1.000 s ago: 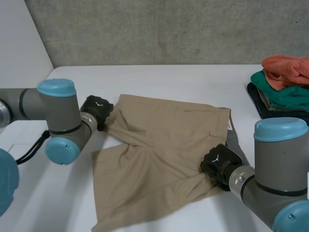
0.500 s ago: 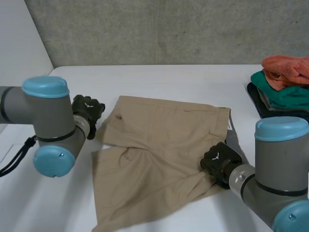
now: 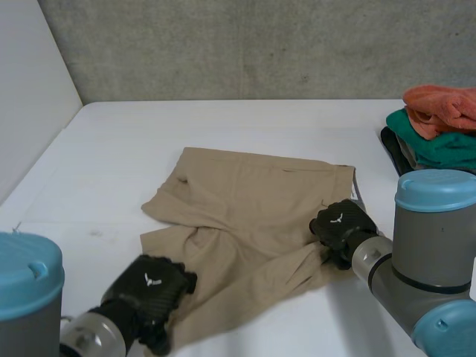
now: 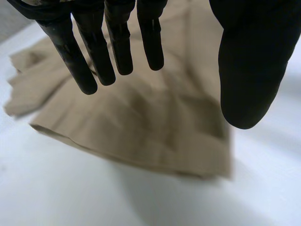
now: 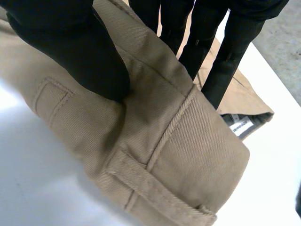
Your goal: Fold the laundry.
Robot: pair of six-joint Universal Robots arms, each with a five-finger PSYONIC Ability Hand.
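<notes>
pinching one pair of tan twill shorts [image 3: 245, 201] with my right hand [image 3: 341, 223]. my left hand [image 3: 152, 286] hovers, fingers [image 4: 96, 47] straight.

Matt twill cloth shorts [image 5: 188, 155], smooth white table [image 3: 223, 123]

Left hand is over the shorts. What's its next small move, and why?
Probably lower the left hand and pinch the hem of the shorts below it: it is open, holding nothing, while the right hand pinches the waistband.
</notes>
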